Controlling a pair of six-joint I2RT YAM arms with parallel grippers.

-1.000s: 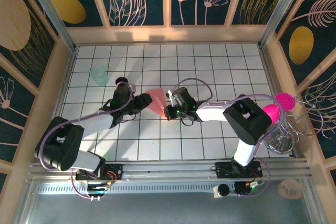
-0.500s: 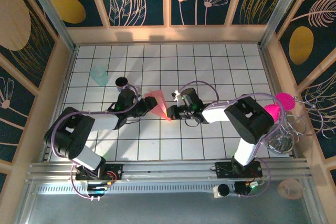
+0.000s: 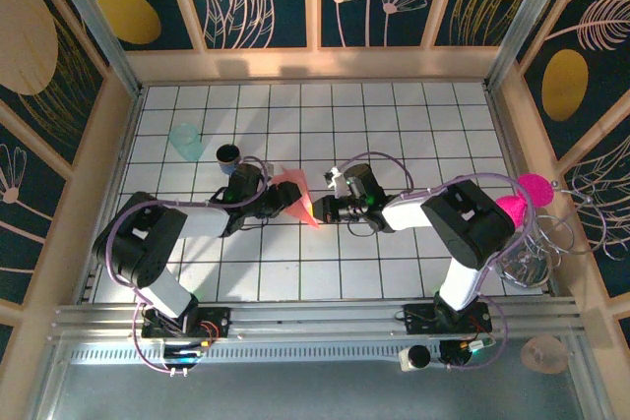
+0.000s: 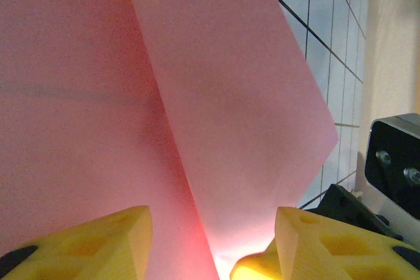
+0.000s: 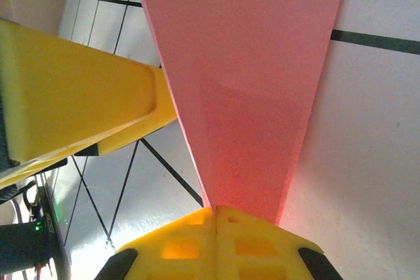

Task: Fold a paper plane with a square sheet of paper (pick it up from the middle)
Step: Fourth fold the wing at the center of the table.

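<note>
Right wrist: right jaws pinch paper plane [image 5: 249,83] tip, left jaws parted beside it.

Both arms reach inward and nearly meet tip to tip. The left arm [image 3: 187,221] stretches low from its base toward the right, while the right arm [image 3: 433,211] is bent at the elbow and points left. The left gripper [image 3: 273,198] stands about half open, its fingers [image 4: 125,227] apart with the paper [image 4: 216,96] running between them. The right gripper [image 3: 317,211] is closed, fingertips [image 5: 190,231] pressed together on the paper's narrow tip.
</note>
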